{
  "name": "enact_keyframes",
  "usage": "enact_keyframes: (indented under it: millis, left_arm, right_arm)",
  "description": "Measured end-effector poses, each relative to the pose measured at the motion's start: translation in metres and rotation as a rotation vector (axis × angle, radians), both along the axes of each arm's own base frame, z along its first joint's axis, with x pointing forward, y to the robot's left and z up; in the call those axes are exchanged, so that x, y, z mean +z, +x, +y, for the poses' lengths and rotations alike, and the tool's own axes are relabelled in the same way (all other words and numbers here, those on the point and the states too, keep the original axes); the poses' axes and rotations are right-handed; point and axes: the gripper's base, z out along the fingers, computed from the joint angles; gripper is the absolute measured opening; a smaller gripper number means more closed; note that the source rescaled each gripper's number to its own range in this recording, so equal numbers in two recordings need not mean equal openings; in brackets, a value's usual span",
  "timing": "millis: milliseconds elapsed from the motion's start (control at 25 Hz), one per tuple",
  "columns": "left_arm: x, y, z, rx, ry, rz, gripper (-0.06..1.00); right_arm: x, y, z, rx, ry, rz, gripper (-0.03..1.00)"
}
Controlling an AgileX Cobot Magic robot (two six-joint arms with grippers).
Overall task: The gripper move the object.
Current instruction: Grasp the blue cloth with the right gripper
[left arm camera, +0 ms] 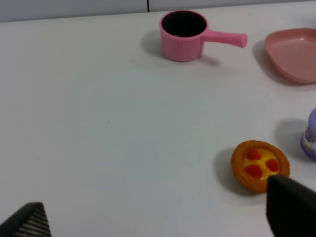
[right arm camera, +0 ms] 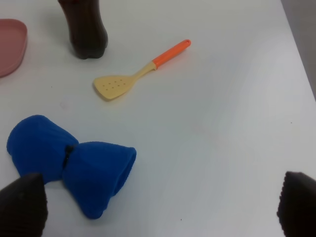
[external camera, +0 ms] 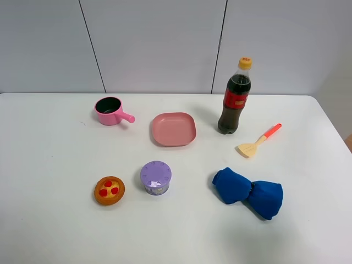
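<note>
The object is a royal-blue fabric bundle (external camera: 248, 192), pinched in the middle like a bow tie. It lies on the white table (external camera: 49, 165) at the front right. It also shows in the right wrist view (right arm camera: 74, 165), with one lobe beside one fingertip (right arm camera: 22, 202). My right gripper (right arm camera: 160, 207) is open and empty, its jaws wide apart above the table, near the bundle and not touching it. My left gripper (left arm camera: 160, 217) is open and empty above bare table, with one fingertip (left arm camera: 291, 205) next to a toy tart (left arm camera: 259, 165). Neither arm shows in the exterior high view.
A pink plate (external camera: 174, 129) lies mid-table. A cola bottle (external camera: 235, 104) stands to its right and a pink saucepan (external camera: 110, 111) to its left. A yellow spatula with an orange handle (external camera: 257, 141) lies behind the bundle. A purple cup (external camera: 155, 177) and the tart (external camera: 109, 190) sit front left.
</note>
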Motion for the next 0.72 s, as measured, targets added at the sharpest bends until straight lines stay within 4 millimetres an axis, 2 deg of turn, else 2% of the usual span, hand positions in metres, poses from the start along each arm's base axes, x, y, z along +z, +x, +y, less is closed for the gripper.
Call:
enact_keyframes:
  millis: [720]
  left_arm:
    - [0.0000, 0.0000, 0.0000, 0.000, 0.000, 0.000, 1.00]
  right_arm:
    - [0.0023, 0.0002, 0.0006, -0.001, 0.016, 0.019, 0.99]
